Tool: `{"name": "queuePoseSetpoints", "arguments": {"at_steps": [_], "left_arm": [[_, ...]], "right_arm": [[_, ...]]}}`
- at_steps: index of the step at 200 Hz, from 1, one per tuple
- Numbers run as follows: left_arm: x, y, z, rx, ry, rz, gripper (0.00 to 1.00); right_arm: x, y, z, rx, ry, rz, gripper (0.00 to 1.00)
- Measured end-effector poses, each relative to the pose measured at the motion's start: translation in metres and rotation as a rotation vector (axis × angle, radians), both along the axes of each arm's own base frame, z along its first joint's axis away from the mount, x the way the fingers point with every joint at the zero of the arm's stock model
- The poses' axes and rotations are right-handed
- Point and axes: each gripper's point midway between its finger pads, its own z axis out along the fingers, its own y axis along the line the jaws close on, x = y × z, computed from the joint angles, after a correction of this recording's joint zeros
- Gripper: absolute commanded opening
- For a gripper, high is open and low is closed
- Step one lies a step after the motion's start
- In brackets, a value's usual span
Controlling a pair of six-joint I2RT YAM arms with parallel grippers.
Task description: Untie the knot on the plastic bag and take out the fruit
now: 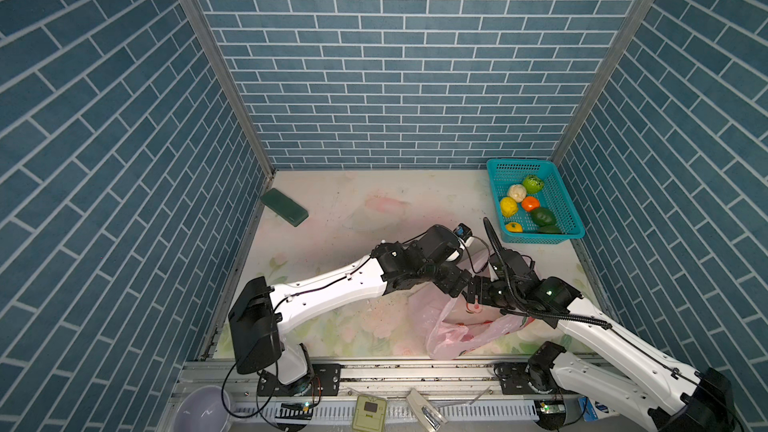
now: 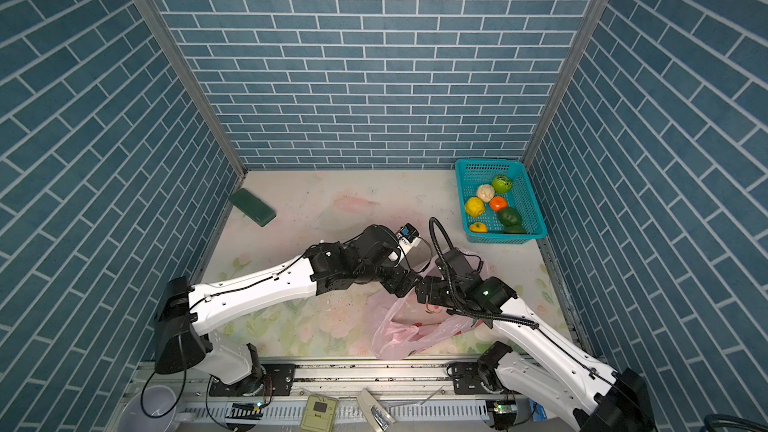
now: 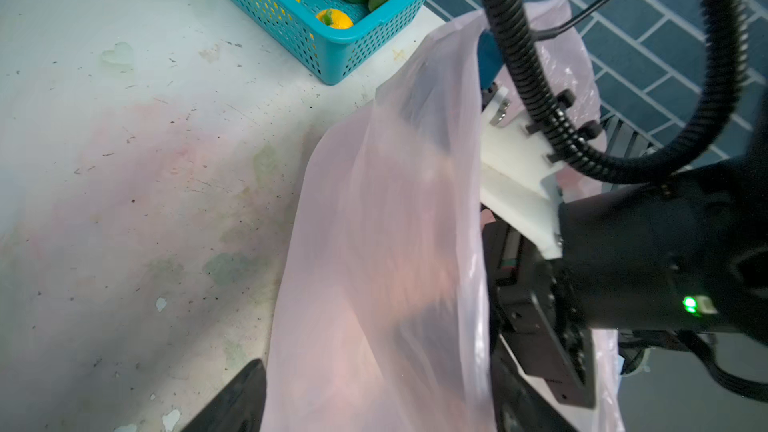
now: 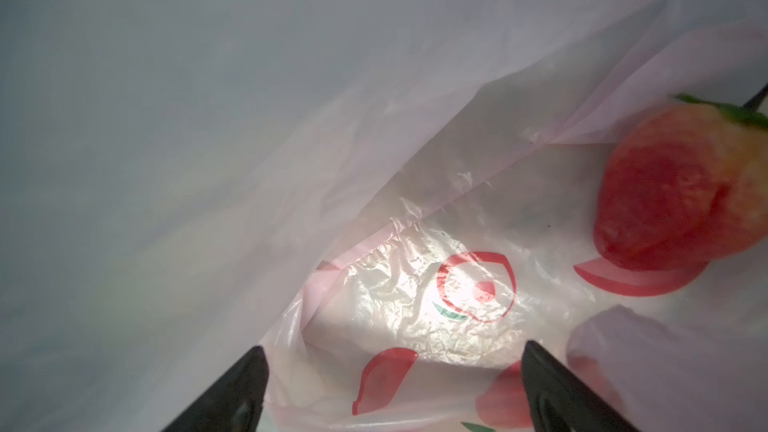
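The pink plastic bag (image 1: 449, 338) (image 2: 395, 338) lies slack near the front of the table, its mouth open. The knot is not in view. My right gripper (image 4: 392, 363) (image 1: 471, 299) is open inside the bag above the printed film, nothing between its fingers. A red fruit (image 4: 673, 193) lies in the bag beside it. My left gripper (image 3: 382, 388) (image 1: 459, 284) hangs at the bag's mouth, close to the right gripper. One left finger (image 3: 237, 401) stands wide to the side. The bag's film (image 3: 386, 243) runs between it and the other. Several fruits (image 1: 530, 203) sit in the teal basket (image 1: 519, 162).
The teal basket (image 3: 332, 51) stands at the back right corner, just beyond the bag. A dark green block (image 1: 284, 206) lies at the back left. Blue brick walls close three sides. A metal rail and a lavender bowl (image 1: 202, 409) are in front.
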Motion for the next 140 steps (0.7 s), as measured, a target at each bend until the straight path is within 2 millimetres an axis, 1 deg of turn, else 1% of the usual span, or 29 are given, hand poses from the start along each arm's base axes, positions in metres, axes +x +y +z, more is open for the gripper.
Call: {"name": "queuePoseSetpoints", "arguments": {"at_steps": [24, 35, 44, 55, 79, 84, 94, 110, 119, 140], "left_arm": [[0.010, -0.013, -0.003, -0.016, 0.010, -0.012, 0.70], [0.014, -0.021, -0.002, -0.036, 0.009, -0.020, 0.61], [0.016, -0.026, -0.003, -0.048, 0.011, -0.025, 0.57], [0.016, -0.031, -0.005, -0.062, 0.021, -0.033, 0.54], [0.014, -0.041, -0.011, -0.082, 0.043, -0.057, 0.53], [0.014, -0.043, -0.013, -0.085, 0.048, -0.063, 0.51], [0.013, -0.047, -0.016, -0.093, 0.060, -0.071, 0.41], [0.012, -0.050, -0.018, -0.101, 0.067, -0.079, 0.12], [0.013, -0.051, -0.018, -0.105, 0.077, -0.067, 0.00], [0.018, -0.047, -0.019, -0.102, 0.068, -0.037, 0.00]], "right_arm": [[-0.005, -0.003, -0.014, -0.013, 0.024, 0.002, 0.94], [-0.007, -0.004, -0.018, -0.017, 0.032, 0.003, 0.94], [-0.008, -0.005, -0.021, -0.019, 0.036, 0.004, 0.94], [-0.008, -0.005, -0.022, -0.016, 0.037, 0.006, 0.94], [-0.010, -0.006, -0.024, -0.010, 0.031, 0.007, 0.94], [-0.010, -0.006, -0.023, -0.008, 0.029, 0.007, 0.94], [-0.010, -0.006, -0.022, -0.005, 0.024, 0.008, 0.94], [-0.010, -0.005, -0.022, -0.004, 0.021, 0.011, 0.94], [-0.010, -0.005, -0.021, -0.003, 0.019, 0.014, 0.94], [-0.010, -0.002, -0.018, 0.015, 0.011, 0.030, 0.95]]}}
